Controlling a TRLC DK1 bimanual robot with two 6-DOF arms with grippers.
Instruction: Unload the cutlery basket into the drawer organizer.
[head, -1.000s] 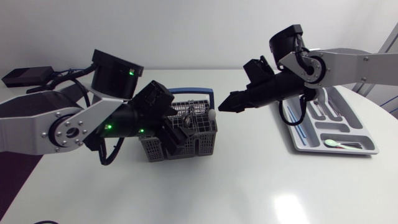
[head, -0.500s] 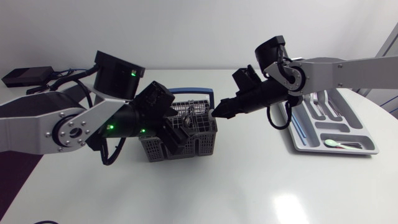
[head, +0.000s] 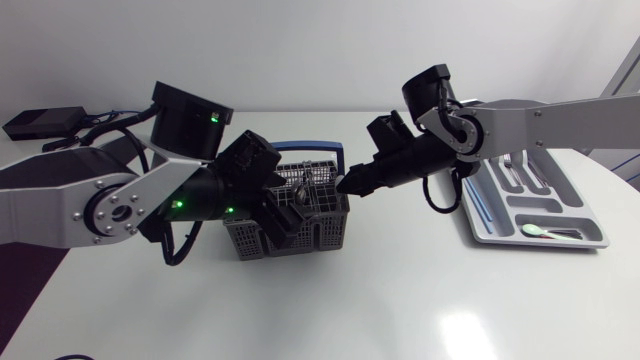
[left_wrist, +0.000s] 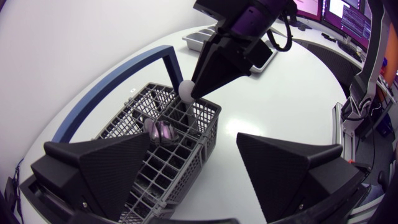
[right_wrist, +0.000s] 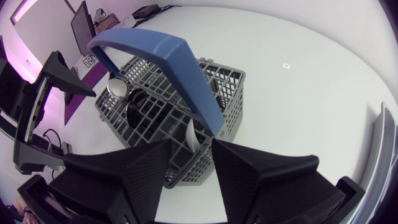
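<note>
The grey cutlery basket (head: 325, 222) with a blue handle (head: 310, 147) stands mid-table. My left gripper (head: 283, 215) is open wide at its near side, one finger over the compartments and one outside the wall (left_wrist: 208, 134). A white spoon bowl (left_wrist: 185, 89) sticks up from a corner compartment. My right gripper (head: 347, 184) has its tips at that bowl. In the right wrist view the white bowl (right_wrist: 193, 135) stands between the fingers with a gap on each side. A metal spoon (left_wrist: 160, 130) lies in the basket. The grey organizer (head: 480, 232) sits at the right.
The organizer holds forks (head: 515, 170) and a white spoon (head: 545, 231). A black device (head: 40, 122) with cables lies at the far left. The right arm's links stretch over the table between basket and organizer.
My right arm has moved slightly down and left, bringing its gripper tips to the white spoon bowl at the basket's corner, fingers slightly narrower. The left arm and basket have stayed still.
</note>
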